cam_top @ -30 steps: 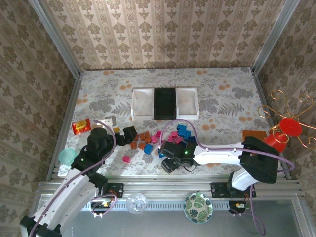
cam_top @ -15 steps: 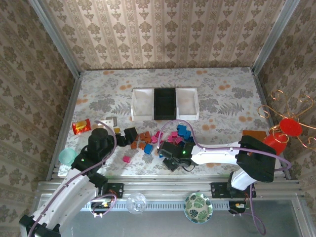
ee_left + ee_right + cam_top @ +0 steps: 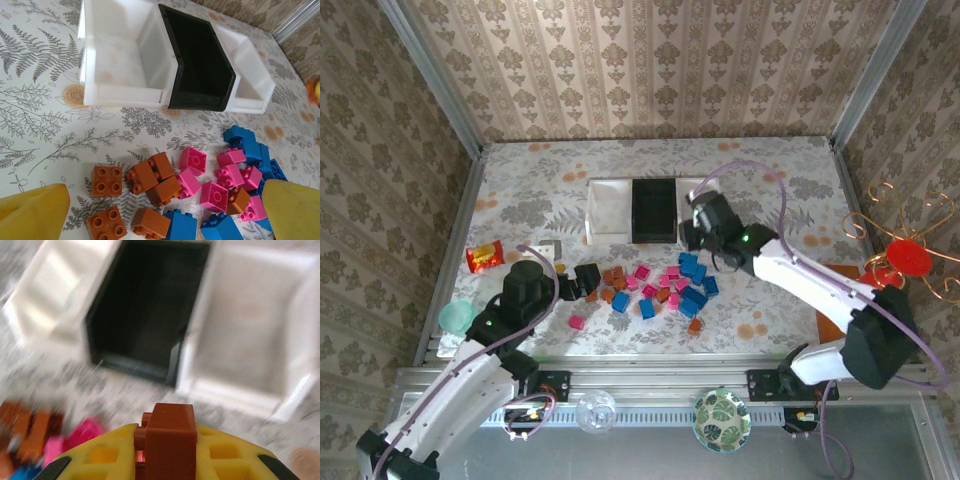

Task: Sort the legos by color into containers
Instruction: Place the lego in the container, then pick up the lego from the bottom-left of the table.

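1. While clamping a small orange-brown plastic brick (image 3: 167, 434), the right gripper (image 3: 167, 456) hovered before three joined white-and-black trays (image 3: 230, 390).
2. Over loose bricks (image 3: 150, 180), the left gripper (image 3: 164, 210) gaped wide.
3. Next, likely: centre over a tray, release.

legos (image 3: 214, 195): pink, blue, orange-brown | containers (image 3: 125, 95): white, black, white | table (image 3: 40, 115): grey fern-print

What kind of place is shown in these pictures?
Probably a robot test booth, not a home: wallpapered panels in an aluminium frame enclose the patterned table, and the left arm and right arm are bolted to a metal rail.
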